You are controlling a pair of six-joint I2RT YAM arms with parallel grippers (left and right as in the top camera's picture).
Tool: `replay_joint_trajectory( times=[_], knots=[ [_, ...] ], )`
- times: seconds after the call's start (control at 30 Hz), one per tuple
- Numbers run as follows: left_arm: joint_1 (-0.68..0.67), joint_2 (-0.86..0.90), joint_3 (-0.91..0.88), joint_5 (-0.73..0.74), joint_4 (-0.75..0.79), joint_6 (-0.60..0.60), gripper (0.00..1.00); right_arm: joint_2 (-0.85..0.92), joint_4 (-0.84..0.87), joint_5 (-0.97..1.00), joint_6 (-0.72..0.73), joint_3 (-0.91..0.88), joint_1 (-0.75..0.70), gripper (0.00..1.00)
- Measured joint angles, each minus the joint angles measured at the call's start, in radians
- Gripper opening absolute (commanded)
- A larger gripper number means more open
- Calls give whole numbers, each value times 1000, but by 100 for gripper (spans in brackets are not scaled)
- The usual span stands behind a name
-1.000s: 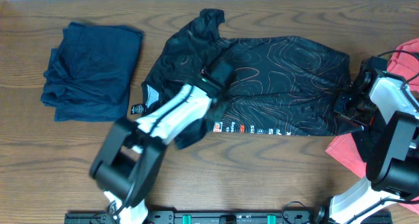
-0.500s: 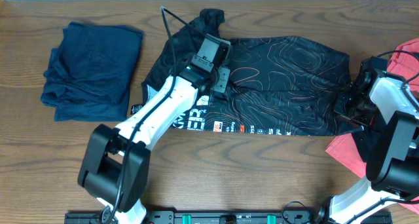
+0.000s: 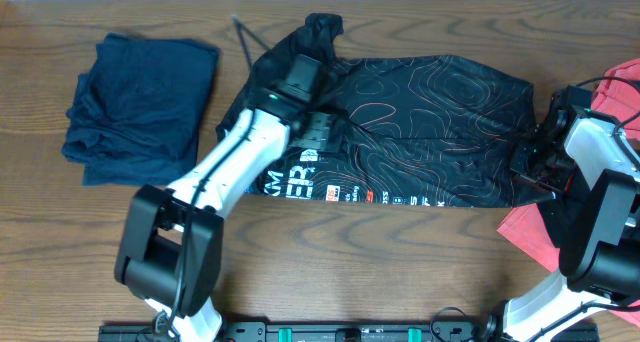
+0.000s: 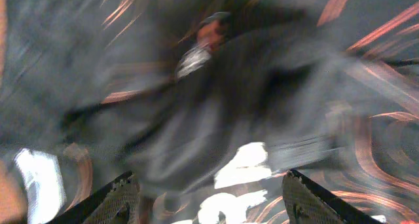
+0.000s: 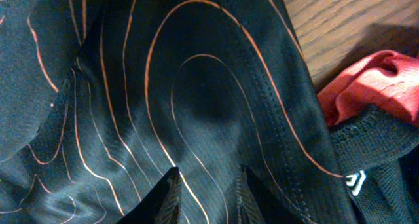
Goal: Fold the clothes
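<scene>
The black jersey [image 3: 440, 132] with orange contour lines lies spread across the middle of the table, white lettering [image 3: 290, 182] along its near edge. My left gripper [image 3: 318, 132] hovers over the jersey's left part, near the sleeve [image 3: 322, 30]. In the blurred left wrist view its jaws [image 4: 209, 201] stand wide open over the lettering [image 4: 249, 165], holding nothing. My right gripper [image 3: 525, 167] sits at the jersey's right edge. In the right wrist view its narrow jaws [image 5: 209, 198] stand part open over jersey cloth [image 5: 196, 86], holding nothing.
A folded navy garment [image 3: 140, 107] lies at the far left. A coral-red garment [image 3: 620, 97] lies at the right edge, under and beside my right arm, also coral-red cloth [image 5: 366, 86] with a black mesh piece [image 5: 376, 152] next to it. Wooden table [image 3: 400, 262] shows along the front.
My left gripper has opened, let go of the jersey, and moved toward the far left. More white lettering now shows. The right gripper has not moved.
</scene>
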Motion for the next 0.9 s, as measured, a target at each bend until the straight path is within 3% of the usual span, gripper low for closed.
replay_joint_trajectory(
  times=[0.17,0.33,0.9],
  knots=[
    [133,0,-13,-14,-81,-77,60,0,10,10,0,0,0,26],
    [232,0,-86,-8,-65,-109,58,0,45,14,0,0,0,26],
    [242,-9,-309,29,100,-132,59,0,-13,66,0,-21,0,26]
  ],
)
